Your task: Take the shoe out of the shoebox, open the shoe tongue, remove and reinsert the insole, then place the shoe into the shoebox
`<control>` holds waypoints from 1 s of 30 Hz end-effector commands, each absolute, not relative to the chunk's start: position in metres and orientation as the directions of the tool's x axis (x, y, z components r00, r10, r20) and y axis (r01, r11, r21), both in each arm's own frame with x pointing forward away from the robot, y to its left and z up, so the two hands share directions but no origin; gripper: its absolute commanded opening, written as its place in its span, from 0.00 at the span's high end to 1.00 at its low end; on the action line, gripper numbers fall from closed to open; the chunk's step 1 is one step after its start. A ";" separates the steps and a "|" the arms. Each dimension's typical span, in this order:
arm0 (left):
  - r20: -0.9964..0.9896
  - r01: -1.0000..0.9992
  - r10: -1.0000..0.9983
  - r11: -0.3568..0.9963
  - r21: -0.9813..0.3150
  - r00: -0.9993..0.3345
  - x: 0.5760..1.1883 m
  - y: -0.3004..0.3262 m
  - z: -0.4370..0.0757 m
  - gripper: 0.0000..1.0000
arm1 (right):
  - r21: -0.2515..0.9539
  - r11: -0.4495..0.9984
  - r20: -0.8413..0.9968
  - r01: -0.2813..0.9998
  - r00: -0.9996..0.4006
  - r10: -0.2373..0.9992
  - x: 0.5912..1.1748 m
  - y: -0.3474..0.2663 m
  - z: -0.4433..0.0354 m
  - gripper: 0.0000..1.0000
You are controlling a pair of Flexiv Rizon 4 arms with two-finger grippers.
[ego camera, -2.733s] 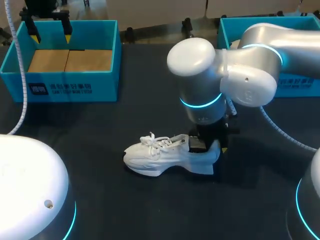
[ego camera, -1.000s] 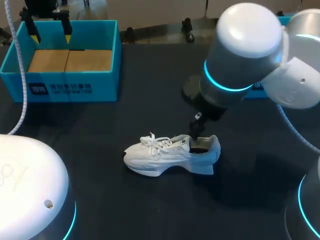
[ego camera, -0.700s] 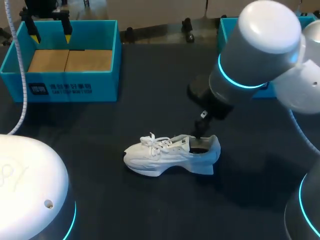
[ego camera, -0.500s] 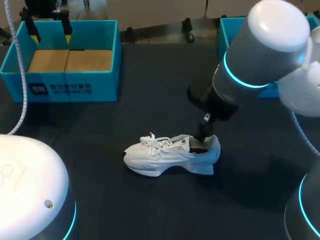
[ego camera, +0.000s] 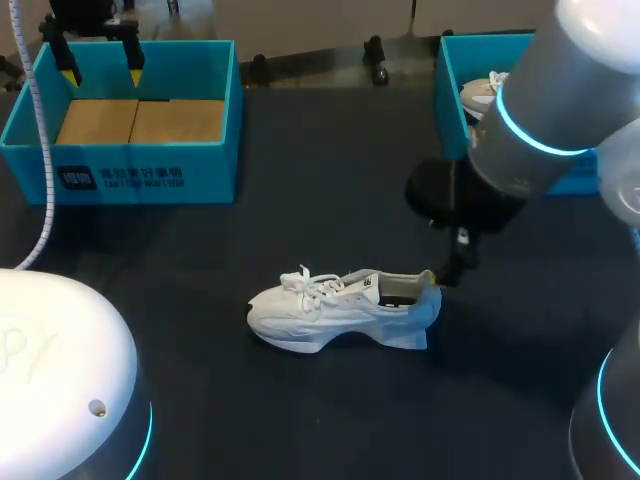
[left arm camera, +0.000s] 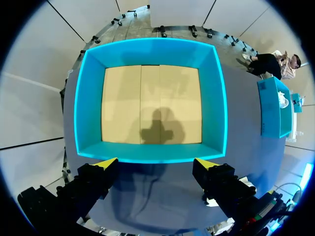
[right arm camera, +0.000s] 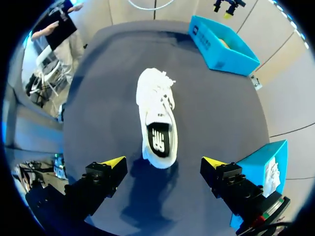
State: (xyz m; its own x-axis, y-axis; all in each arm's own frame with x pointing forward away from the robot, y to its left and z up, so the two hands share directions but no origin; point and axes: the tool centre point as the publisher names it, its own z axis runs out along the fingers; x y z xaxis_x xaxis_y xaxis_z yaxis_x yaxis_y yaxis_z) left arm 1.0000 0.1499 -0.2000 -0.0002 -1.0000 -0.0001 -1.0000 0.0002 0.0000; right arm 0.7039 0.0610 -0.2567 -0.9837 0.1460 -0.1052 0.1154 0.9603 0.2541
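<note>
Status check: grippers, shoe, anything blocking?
Left gripper open over empty left shoebox. Right gripper open above the heel, not gripping. Shoe upright on table, insole in. Nothing blocking.

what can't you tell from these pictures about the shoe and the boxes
- Right box, head view: my right arm hides most of it; only part of a second shoe shows.
- Insole, right wrist view: inside the shoe, but whether it lies flat cannot be told.
- Right fingers, head view: only one shows clearly.
</note>
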 end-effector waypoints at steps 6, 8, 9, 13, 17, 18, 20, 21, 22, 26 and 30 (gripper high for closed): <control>0.000 -1.000 -1.000 0.000 0.000 0.000 1.000 0.150 -0.200 0.00 | 0.448 0.893 -0.177 0.042 -0.975 0.135 0.704 0.025 -0.269 0.00; 0.000 -1.000 -1.000 0.000 0.000 0.000 1.000 0.150 -0.200 0.00 | 0.464 0.885 -0.188 0.016 -0.975 0.116 0.704 0.021 -0.271 0.00; 0.000 -1.000 -1.000 0.000 0.000 0.000 1.000 0.150 -0.200 0.00 | 0.465 0.885 -0.190 0.007 -0.976 0.108 0.705 0.019 -0.272 0.00; 0.000 -1.000 -1.000 0.000 0.000 0.000 1.000 0.150 -0.200 0.00 | 0.481 0.876 -0.181 -0.020 -0.980 0.077 0.707 0.012 -0.276 0.00; 0.000 -1.000 -1.000 0.000 0.000 0.000 1.000 0.150 -0.200 0.00 | 0.504 0.862 -0.178 -0.048 -0.983 0.049 0.710 0.007 -0.283 0.00; 0.000 -1.000 -1.000 0.000 0.000 0.000 1.000 0.150 -0.200 0.00 | 0.513 0.857 -0.175 -0.055 -0.984 0.042 0.711 0.006 -0.285 0.00; 0.000 -1.000 -1.000 0.000 0.000 0.000 1.000 0.150 -0.200 0.00 | 0.528 0.847 -0.169 -0.063 -0.985 0.031 0.712 0.003 -0.289 0.00; 0.000 -1.000 -1.000 0.000 0.000 0.000 1.000 0.150 -0.200 0.00 | 0.541 0.838 -0.163 -0.066 -0.986 0.028 0.712 0.001 -0.292 0.00; 0.000 -1.000 -1.000 0.000 0.000 0.000 1.000 0.150 -0.200 0.00 | 0.541 0.838 -0.159 -0.066 -0.987 0.025 0.713 -0.001 -0.294 0.00; 0.000 -1.000 -1.000 0.000 0.000 0.000 1.000 0.150 -0.200 0.00 | 0.579 0.812 -0.156 -0.077 -0.988 0.017 0.715 -0.007 -0.303 0.00; 0.000 -1.000 -1.000 0.000 0.000 0.000 1.000 0.150 -0.200 0.00 | 0.632 0.770 -0.154 -0.089 -0.988 0.013 0.718 -0.007 -0.311 0.00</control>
